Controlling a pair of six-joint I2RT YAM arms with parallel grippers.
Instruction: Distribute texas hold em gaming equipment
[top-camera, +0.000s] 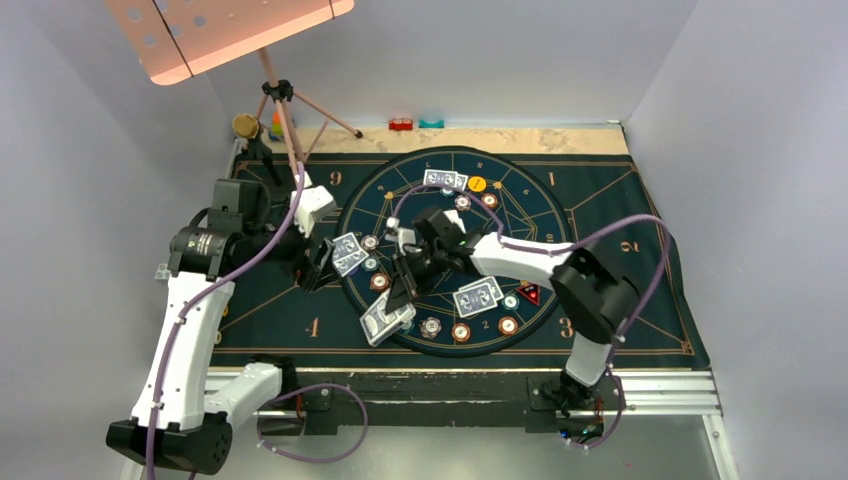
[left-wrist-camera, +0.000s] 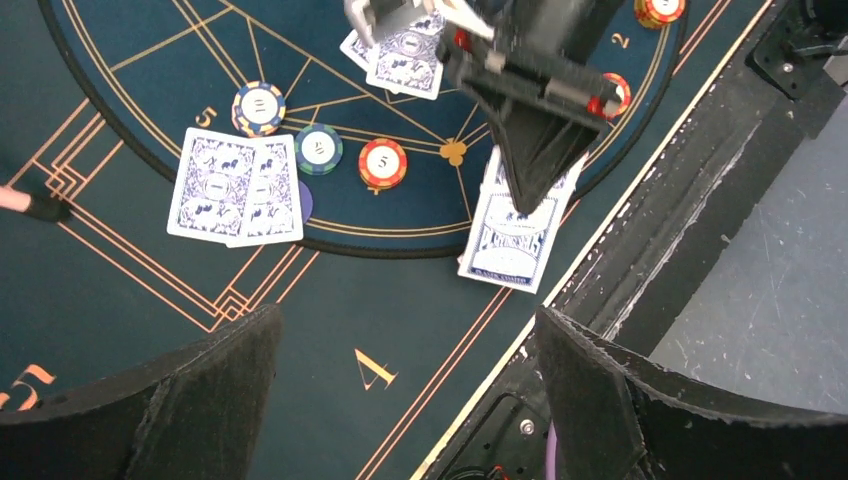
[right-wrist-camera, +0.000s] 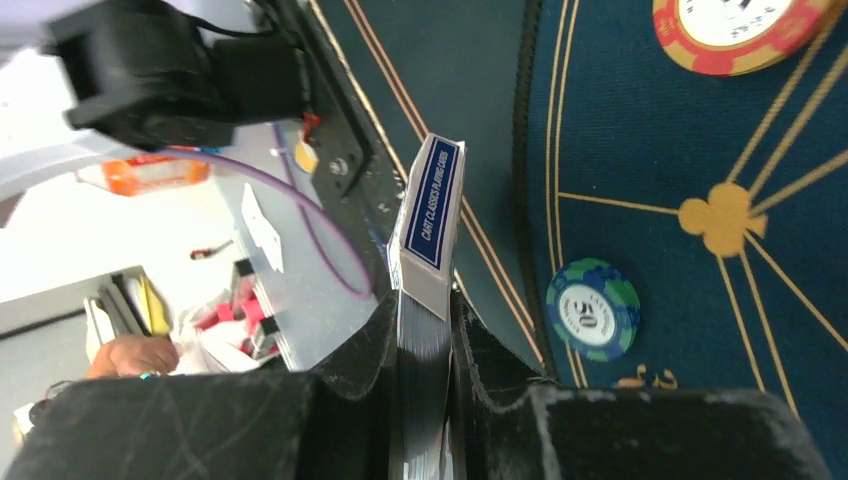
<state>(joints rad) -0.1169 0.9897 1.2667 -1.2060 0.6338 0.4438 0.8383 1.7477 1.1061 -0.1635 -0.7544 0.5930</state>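
My right gripper (right-wrist-camera: 425, 322) is shut on a blue-and-white pack of playing cards (right-wrist-camera: 430, 225), held on edge over the mat's near rim. From above, that pack (top-camera: 386, 322) hangs at the lower left of the round layout under the right gripper (top-camera: 402, 290). My left gripper (left-wrist-camera: 405, 330) stands open with nothing in it, above the mat's "4", beside two face-down cards (left-wrist-camera: 236, 188). Three poker chips (left-wrist-camera: 383, 162) lie to the right of those cards. More card pairs (top-camera: 478, 295) and chips ring the circle, along with a yellow disc (top-camera: 478, 183) and a red triangular marker (top-camera: 529, 293).
The dark blue gold-lined mat (top-camera: 620, 215) covers the table. A pink stand on a tripod (top-camera: 285, 95) rises at the back left. Small red and teal blocks (top-camera: 415, 124) sit at the far edge. A black rail (top-camera: 420, 385) runs along the near edge.
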